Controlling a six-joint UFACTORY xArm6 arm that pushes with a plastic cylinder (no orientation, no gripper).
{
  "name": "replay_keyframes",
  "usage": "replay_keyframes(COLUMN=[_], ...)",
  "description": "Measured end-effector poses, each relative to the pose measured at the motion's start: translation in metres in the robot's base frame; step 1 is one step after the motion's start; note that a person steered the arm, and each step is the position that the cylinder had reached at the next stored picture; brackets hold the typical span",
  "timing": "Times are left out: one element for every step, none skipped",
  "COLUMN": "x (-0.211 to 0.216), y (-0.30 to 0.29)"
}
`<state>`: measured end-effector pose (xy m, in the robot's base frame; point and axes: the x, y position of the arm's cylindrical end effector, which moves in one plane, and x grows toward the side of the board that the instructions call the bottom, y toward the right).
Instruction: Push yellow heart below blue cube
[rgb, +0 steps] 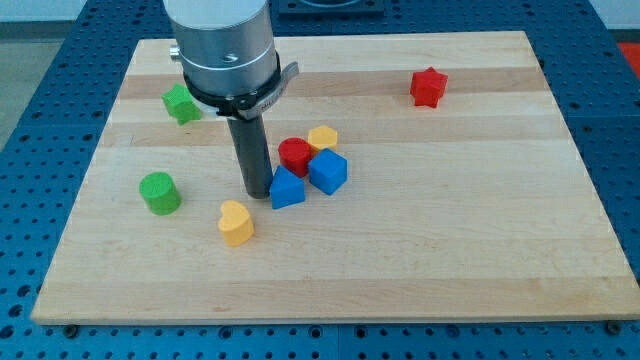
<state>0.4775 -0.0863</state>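
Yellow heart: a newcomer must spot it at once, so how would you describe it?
Start at the cluster of four blocks mid-board. The yellow heart lies alone toward the view's bottom-left of it, below my tip. The other yellow block sits in the cluster.

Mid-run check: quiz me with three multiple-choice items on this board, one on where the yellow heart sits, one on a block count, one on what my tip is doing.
1. The yellow heart lies from the blue cube:
A) lower left
B) upper right
C) directly above

2. Green blocks on the board:
A) one
B) two
C) three

3. My tip is:
A) pressing the yellow heart
B) beside the red star
C) just left of the blue triangular block

Answers:
1 A, it lies toward the view's bottom left.
2 B, both near the left edge.
3 C, clear of the heart.
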Motion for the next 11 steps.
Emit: replay_keyframes(x=[0.000, 0.000, 0.001, 0.038, 0.040, 0.040, 0.040, 0.040, 0.040, 0.040, 0.040], y=[-0.019, -0.065, -0.084, -0.084, -0.084, -0.082, -0.050, -0.045, -0.045, -0.002, 0.009])
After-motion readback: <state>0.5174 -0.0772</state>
